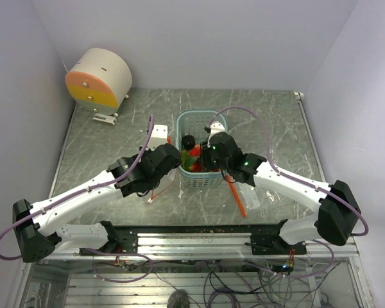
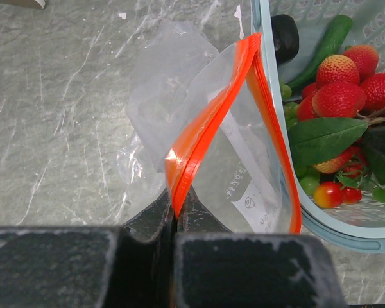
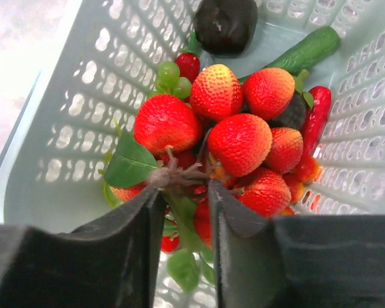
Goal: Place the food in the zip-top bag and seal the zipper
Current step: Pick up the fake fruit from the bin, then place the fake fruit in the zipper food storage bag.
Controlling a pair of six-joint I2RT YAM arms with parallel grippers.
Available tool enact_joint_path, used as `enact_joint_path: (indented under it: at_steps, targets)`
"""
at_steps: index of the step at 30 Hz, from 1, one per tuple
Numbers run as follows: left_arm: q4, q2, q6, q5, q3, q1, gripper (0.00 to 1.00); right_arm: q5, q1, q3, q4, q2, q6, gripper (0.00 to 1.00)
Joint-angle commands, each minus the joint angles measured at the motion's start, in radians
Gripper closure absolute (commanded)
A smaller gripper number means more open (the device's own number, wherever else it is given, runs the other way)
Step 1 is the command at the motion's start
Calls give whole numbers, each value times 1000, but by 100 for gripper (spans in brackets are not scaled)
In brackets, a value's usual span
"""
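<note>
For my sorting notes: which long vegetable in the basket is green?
The cucumber lying by the black item; the other long one, the chili, is red.

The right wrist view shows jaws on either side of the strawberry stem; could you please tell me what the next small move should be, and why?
Probably close the right gripper on the stem: its jaws stand apart astride that brown stem of the strawberry bunch in the basket, while the left gripper, shut on the zipper, holds the zip-top bag open alongside.
</note>
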Motion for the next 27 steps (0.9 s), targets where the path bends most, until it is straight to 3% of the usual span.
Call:
enact_joint_path:
  at_steps: [1, 3, 4, 10, 14, 27]
  targets:
    - [18, -15, 6, 5, 10, 4, 93, 81, 0, -10, 59, 27, 13, 80]
    - [15, -21, 6, 8, 9, 3, 93, 101, 1, -5, 56, 34, 15, 98]
    - [12, -24, 4, 7, 9, 3, 93, 113, 1, -1, 54, 27, 15, 100]
    - [0, -44, 5, 3, 11, 3, 93, 161, -3, -31, 172, -175, -13, 100]
    - [-3, -50, 6, 1, 11, 4, 93, 97, -30, -84, 293, -308, 6, 100]
    - [29, -45, 17, 6, 19, 4, 93, -129, -94, -148, 383, -432, 97, 100]
